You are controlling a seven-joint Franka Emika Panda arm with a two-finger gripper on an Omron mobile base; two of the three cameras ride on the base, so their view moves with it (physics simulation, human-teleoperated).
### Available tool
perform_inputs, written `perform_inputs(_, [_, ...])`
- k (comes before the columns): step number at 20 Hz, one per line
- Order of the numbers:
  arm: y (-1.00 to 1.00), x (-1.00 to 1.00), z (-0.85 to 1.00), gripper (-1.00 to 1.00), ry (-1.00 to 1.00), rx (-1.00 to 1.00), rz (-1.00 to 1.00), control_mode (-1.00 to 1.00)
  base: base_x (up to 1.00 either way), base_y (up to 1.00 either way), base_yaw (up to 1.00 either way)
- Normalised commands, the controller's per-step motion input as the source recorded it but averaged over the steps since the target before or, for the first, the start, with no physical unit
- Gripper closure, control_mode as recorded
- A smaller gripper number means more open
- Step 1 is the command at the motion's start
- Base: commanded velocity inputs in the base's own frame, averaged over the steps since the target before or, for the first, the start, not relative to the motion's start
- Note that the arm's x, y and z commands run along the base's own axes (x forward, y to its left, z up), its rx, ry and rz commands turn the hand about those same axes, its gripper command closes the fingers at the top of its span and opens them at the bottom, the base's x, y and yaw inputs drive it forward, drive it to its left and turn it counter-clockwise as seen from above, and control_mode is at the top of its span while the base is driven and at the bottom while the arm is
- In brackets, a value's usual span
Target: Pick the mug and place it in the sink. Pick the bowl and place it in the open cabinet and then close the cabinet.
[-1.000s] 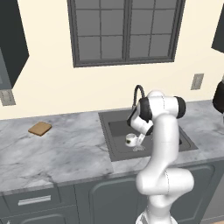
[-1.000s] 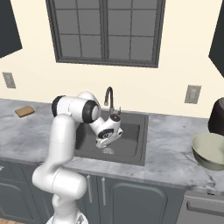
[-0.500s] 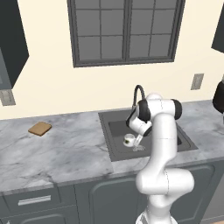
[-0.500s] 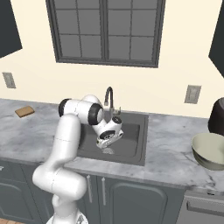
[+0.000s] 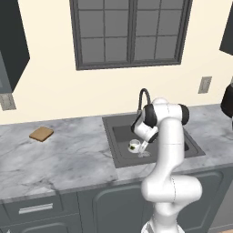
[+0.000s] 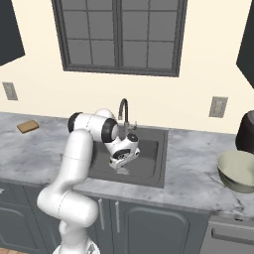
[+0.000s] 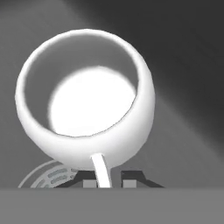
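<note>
Little has shifted since a second ago: the arm stays bent down over the sink (image 5: 191, 146), the hand a touch lower in the basin. The mug (image 5: 134, 145) stands upright on the sink floor, beside the drain (image 7: 48, 175). The jaws (image 7: 106, 180) stand narrow, one tip on each side of the mug's handle; whether they still pinch it I cannot tell. The bowl (image 6: 239, 171) sits on the surface well to the right of the sink.

White jointed arm (image 5: 169, 150), dark joints
</note>
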Motion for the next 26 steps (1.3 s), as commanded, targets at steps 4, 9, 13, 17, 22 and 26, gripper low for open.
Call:
perform_inputs(4, [0.01,0.04,0.27,-1.00,0.11,0.00,0.00,-1.00,0.00,0.00,0.00])
perform_inputs(9, [-0.01,-0.04,0.42,-1.00,0.10,0.00,0.00,-1.00,0.00,0.00,0.00])
perform_inputs(13, [-0.01,-0.17,0.79,-1.00,0.11,0.00,0.00,-1.00,0.00,0.00,0.00])
perform_inputs(17, [-0.21,-0.36,0.66,-1.00,0.05,0.00,-0.01,-1.00,0.00,0.00,0.00])
perform_inputs(22, [-0.43,-0.50,0.74,-1.00,0.02,0.00,-0.06,-1.00,0.00,0.00,0.00])
perform_inputs(26, [-0.23,-0.55,0.99,-1.00,0.13,-0.03,-0.02,-1.00,0.00,0.00,0.00])
